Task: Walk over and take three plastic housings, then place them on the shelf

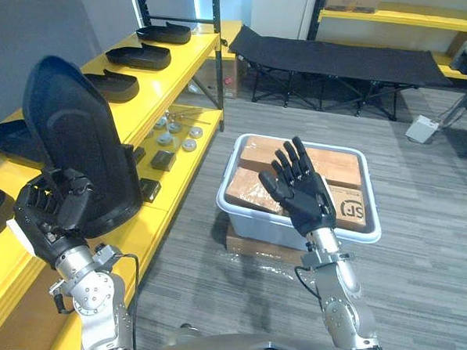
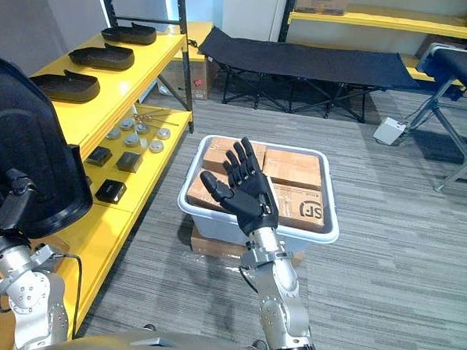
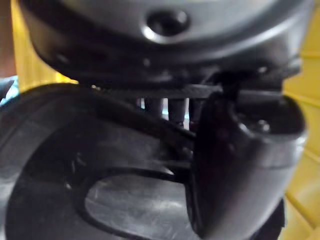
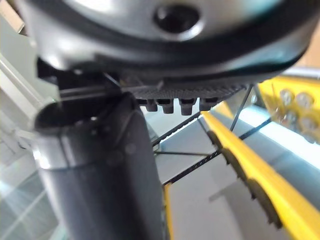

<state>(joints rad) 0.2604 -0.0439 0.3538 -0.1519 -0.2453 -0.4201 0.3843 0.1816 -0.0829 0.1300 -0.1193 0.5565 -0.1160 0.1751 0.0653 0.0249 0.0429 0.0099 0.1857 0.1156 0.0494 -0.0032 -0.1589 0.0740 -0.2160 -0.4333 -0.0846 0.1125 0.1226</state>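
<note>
Nearest, the left hand [image 1: 51,208] has its fingers and thumb curled round the lower rim of a black plastic housing [image 1: 78,143], which stands upright over the near end of the yellow shelf [image 1: 194,57], not yet set down; the left wrist view shows the thumb clamped across the shell's curved lip; the right hand [image 1: 301,193] is held out in the air off the shelf's open side, fingers straight and spread, holding nothing. Three more housings [image 1: 138,55] lie flat in a row on the shelf's top level, farther along it than the held one.

I judge the housing light and stiff, a thin moulded shell with a smooth, rather slippery skin; held by one edge it may swing or twist, so the rim looks the surest hold, and a second hand under the broad back would steady it.

The shelf's top is flat, hard and glossy; its lower level carries small metal discs [image 1: 173,133] and black blocks [image 1: 162,159]; beside the shelf, on the grey striped floor [image 1: 417,255], sits a white tub [image 1: 297,235] of cardboard boxes [image 1: 332,166]; beyond the shelf's far end stands a black folding cot [image 1: 326,58].
</note>
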